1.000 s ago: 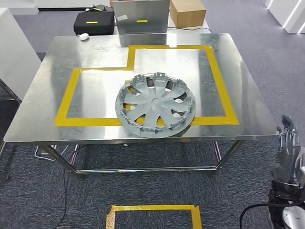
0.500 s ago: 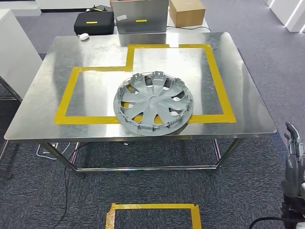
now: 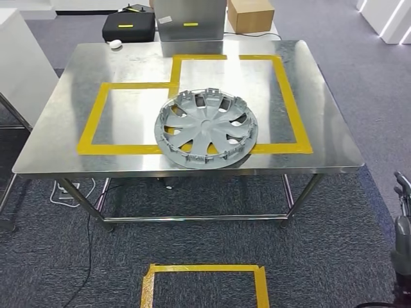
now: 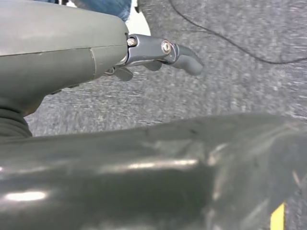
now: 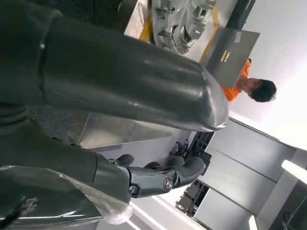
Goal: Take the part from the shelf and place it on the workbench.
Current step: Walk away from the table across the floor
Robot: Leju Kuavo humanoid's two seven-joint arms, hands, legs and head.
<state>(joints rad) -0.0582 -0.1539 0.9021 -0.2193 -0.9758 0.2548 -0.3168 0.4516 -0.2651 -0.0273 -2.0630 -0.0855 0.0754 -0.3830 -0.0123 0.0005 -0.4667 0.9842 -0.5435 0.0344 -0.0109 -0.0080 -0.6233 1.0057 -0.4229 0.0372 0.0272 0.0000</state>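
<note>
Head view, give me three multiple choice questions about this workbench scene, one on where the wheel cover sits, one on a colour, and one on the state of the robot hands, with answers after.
1. Where does the wheel cover lie?
A. On the carpet under the table
B. On the metal workbench, overlapping the near line of tape
C. On the cardboard box

2. What colour is the tape marking the workbench?
A. Yellow
B. Red
C. Blue

3. What is the right robot hand doing?
A. Gripping the wheel cover
B. Pressing on the tabletop
C. Holding nothing, down beside the table

Answers:
1 B: the cover rests flat on the steel top, covering part of the front tape strip.
2 A: the outline is plainly yellow.
3 C: the hand sits low at the right edge, apart from the cover; the left robot hand is likewise empty over carpet.
</note>
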